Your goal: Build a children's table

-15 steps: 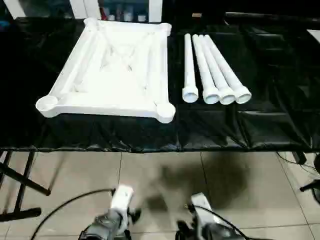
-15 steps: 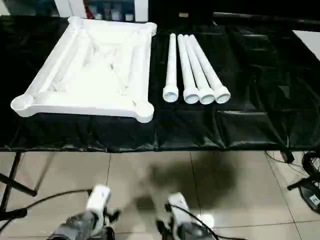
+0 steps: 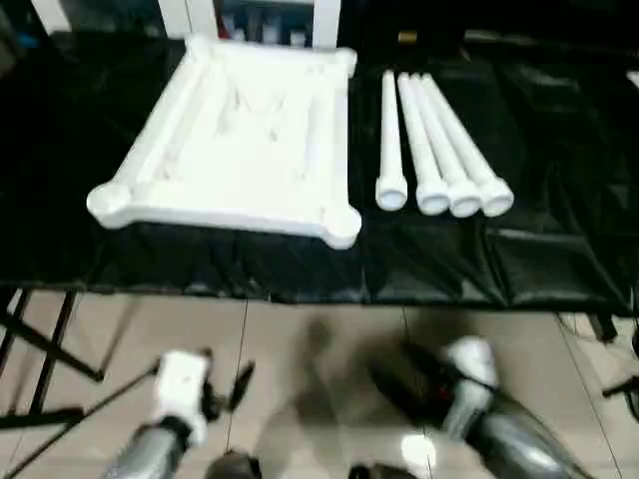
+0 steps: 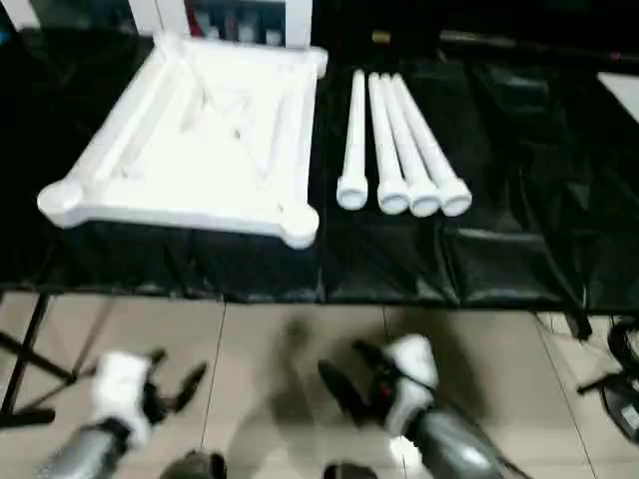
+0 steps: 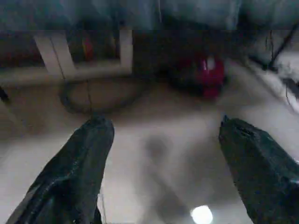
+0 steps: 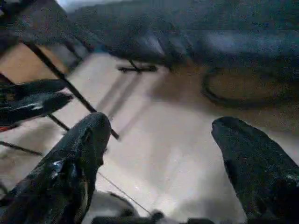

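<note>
The white tabletop (image 3: 235, 140) lies ribbed side up on the left of the black-covered work table (image 3: 559, 200), with round sockets at its corners. To its right, several white tube legs (image 3: 439, 150) lie side by side, their open ends toward me. Both arms hang low over the floor, in front of the work table and well short of the parts. My left gripper (image 3: 228, 371) is open, and the left wrist view shows nothing between its fingers (image 5: 88, 158). My right gripper (image 3: 407, 374) is open too, its fingers (image 6: 243, 158) spread over bare floor.
The black cloth hangs over the work table's front edge (image 3: 319, 289). Beige tiled floor (image 3: 319, 349) lies below it. Black stand legs (image 3: 40, 349) cross the floor at the left, and cables (image 4: 619, 349) lie at the right. A white cabinet (image 3: 250, 20) stands behind the table.
Both arms have risen and spread apart, the left one to the left and the right one to the right, so the black fingers now show. The camera has tilted slightly.
</note>
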Motion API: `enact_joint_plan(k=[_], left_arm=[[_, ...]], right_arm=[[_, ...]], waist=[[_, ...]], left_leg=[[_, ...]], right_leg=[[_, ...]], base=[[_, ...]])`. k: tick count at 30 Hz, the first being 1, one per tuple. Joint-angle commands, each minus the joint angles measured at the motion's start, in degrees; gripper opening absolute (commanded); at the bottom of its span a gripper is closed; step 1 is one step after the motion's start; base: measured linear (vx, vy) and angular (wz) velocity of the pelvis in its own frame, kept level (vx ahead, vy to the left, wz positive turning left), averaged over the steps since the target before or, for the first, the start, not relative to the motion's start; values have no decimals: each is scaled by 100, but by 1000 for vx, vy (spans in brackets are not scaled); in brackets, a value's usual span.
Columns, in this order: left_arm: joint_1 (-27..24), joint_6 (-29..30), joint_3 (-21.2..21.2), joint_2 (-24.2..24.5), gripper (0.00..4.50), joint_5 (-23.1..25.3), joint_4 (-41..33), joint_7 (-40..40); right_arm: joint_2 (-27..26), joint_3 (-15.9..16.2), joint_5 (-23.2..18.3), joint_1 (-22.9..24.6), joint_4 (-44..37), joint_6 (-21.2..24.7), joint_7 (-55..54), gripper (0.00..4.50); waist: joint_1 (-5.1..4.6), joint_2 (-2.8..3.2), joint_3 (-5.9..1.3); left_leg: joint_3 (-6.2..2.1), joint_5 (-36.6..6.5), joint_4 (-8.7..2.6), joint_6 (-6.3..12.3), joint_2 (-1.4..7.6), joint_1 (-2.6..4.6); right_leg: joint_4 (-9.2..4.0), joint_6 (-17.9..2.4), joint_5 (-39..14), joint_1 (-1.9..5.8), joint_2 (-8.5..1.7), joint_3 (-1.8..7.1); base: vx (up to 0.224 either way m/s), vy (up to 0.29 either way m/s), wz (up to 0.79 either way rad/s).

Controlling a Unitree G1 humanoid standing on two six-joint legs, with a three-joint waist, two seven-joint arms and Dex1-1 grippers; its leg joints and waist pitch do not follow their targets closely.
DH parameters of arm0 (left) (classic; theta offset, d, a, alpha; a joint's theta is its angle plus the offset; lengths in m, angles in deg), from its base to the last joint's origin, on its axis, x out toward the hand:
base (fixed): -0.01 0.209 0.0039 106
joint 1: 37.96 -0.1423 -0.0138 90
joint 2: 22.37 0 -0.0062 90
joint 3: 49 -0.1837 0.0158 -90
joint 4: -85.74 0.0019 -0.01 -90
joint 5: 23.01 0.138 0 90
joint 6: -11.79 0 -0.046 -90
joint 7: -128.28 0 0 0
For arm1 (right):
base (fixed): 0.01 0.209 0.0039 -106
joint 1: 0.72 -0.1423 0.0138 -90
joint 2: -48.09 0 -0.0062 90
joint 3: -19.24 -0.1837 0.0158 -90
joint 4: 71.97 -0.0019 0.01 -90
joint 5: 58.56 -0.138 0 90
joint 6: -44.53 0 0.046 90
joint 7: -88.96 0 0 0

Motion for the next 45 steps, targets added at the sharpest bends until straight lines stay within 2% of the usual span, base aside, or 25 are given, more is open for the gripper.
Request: enact_joint_plan(k=[1,7,10,12,14,18,19,20,21,23,24,25,26,29,31,32,33,34,36,37,39,41,42,43,45], left_arm=[[101,555,46,44,406,37,-1291,233],[1088,1416,337,65,406,65,-1906,618],[1429,1608,382,40,406,51,-1769,759],[1662,1707,293,-35,406,174,-1644,943],[1876,1911,181,-180,406,321,-1607,1184],[2033,2189,-5,-333,406,447,-1611,1307],[2181,2210,-91,-411,406,494,-1416,1344],[2235,2185,-131,-454,406,510,-1324,1363],[2314,2165,-190,-478,406,546,-1203,1365],[2427,2173,-281,-521,406,574,-1123,1376],[2532,2173,-298,-532,406,550,-1072,1351],[2635,2126,-291,-527,406,523,-979,1323],[2860,2040,-315,-530,406,537,-754,1297],[3096,2065,-397,-514,406,584,-571,1223],[3226,2091,-436,-456,406,591,-521,1110],[3237,2124,-476,-449,406,610,-568,1080],[3237,2125,-479,-449,406,611,-571,1079],[3271,2108,-508,-453,406,618,-577,1041],[3300,2091,-525,-437,406,617,-559,1017],[3300,2102,-561,-424,406,569,-572,943],[3258,2089,-594,-444,406,461,-531,841],[3197,2132,-610,-465,406,387,-573,792],[3118,2120,-687,-434,406,419,-678,773],[3087,2120,-710,-421,406,416,-719,760],[2970,2194,-781,-342,406,450,-815,690]], right_arm=[[-5,-403,-490,-292,-946,338,-489,395],[-581,-1136,-285,-1423,-963,875,-2083,395],[-610,-1004,122,-1623,-956,847,-2107,395],[-580,-810,144,-1760,-938,910,-2125,395],[-550,-571,167,-1902,-947,1045,-2221,395],[-592,-398,235,-2024,-1077,1265,-2418,395],[-700,-405,285,-2095,-1031,1366,-2582,395],[-728,-452,340,-2117,-973,1421,-2698,395],[-771,-519,300,-2143,-905,1490,-2761,395],[-792,-598,393,-2178,-834,1596,-2835,395],[-812,-609,530,-2236,-759,1618,-2954,395],[-843,-614,578,-2283,-699,1586,-3006,395],[-800,-603,712,-2369,-602,1534,-3118,395],[-711,-653,834,-2393,-657,1549,-3323,395],[-789,-758,712,-2256,-802,1592,-3409,395],[-780,-780,726,-2139,-867,1598,-3423,395],[-779,-780,727,-2132,-870,1597,-3422,395],[-783,-770,781,-2065,-872,1595,-3430,395],[-794,-763,837,-2062,-851,1601,-3455,395],[-830,-763,827,-2087,-820,1619,-3439,395],[-852,-721,792,-2145,-727,1611,-3332,395],[-768,-596,855,-2161,-682,1566,-3186,395],[-685,-500,861,-2184,-704,1574,-3059,395],[-662,-473,848,-2193,-723,1591,-3025,395],[-503,-349,811,-2230,-779,1646,-2764,395]], waist=[[24,70,-323],[-65,49,-305],[-70,31,-294],[-63,-42,-382],[85,54,-539],[-51,150,-618],[-281,293,-704],[-375,170,-719],[-308,158,-734],[-271,111,-678],[-280,-49,-649],[-257,-194,-629],[20,-367,-625],[0,-215,-588],[-16,-110,-537],[-40,224,-507],[-126,244,-429],[-400,463,-403],[-497,514,-693],[-569,528,-710],[-591,470,-681],[-458,66,-714],[-243,-382,-956],[-34,-308,-941],[-76,-306,-934]], left_leg=[[-160,-1317,-473,274,311,87],[-120,-3011,-440,-254,122,421],[-108,-3426,-386,-123,6,607],[-134,-2979,-472,-10,12,441],[-285,-1291,-384,1011,-197,-109],[-564,323,-216,2151,-387,141],[-942,634,-265,2462,38,1171],[-1515,723,-297,2996,652,1533],[-1556,1144,-214,3194,742,1568],[-1209,1412,-300,3120,570,1260],[-809,1057,-348,2636,135,1026],[-520,486,-270,2256,-225,913],[-352,-1232,695,1316,-947,369],[-764,-477,1154,362,-574,-176],[-773,-127,1015,325,-462,-186],[-740,274,307,437,-257,-98],[-666,34,59,477,-205,21],[-996,-2066,-419,312,87,206],[-1576,-3314,-559,842,523,925],[-1537,-2348,-379,1527,400,959],[-896,-341,-298,1369,536,925],[-142,1540,125,1231,18,593],[-106,163,567,1013,-660,-21],[-442,-753,1117,726,-668,-282],[-785,-367,1123,514,-781,-457]], right_leg=[[-412,-1031,-389,152,-407,235],[-694,-429,-3485,54,-235,87],[-888,-286,-4310,177,-168,-3],[-845,-331,-3822,495,-208,15],[-987,-181,-2933,1096,-537,-232],[-955,-469,-1287,1252,-137,-784],[-372,-511,-1051,514,118,-750],[348,-191,-1463,-77,-27,-540],[542,9,-1345,-310,-133,-437],[768,335,-489,-564,-246,-233],[335,15,407,-457,-261,-118],[-82,-122,616,-227,-297,17],[-740,-632,-1767,640,-933,1054],[-581,-2069,-1976,1017,-1002,975],[-718,-2245,-1845,914,-962,737],[-793,-1831,-2479,796,-560,177],[-859,-1577,-2720,770,-409,-24],[-313,-966,-2544,618,130,-383],[557,-289,-1140,97,47,-267],[691,99,-647,-147,26,-287],[698,255,137,-462,-125,-284],[-6,53,2007,-425,-447,-30],[-287,511,2194,353,-695,799],[-354,-204,3656,406,-1171,1440],[46,-565,6647,511,-1114,953]], base=[[0,0,0],[0,0,0],[0,0,0],[79,28,-12],[130,55,15],[161,54,57],[272,69,80],[309,-2,55],[207,-64,15],[154,-66,9],[133,-77,-1],[133,-77,-1],[192,-70,23],[181,-28,11],[167,22,2],[162,42,0],[167,127,-5],[167,127,-5],[209,118,3],[221,82,7],[197,41,-19],[180,13,-49],[152,23,-51],[152,23,-51],[85,48,-52]])
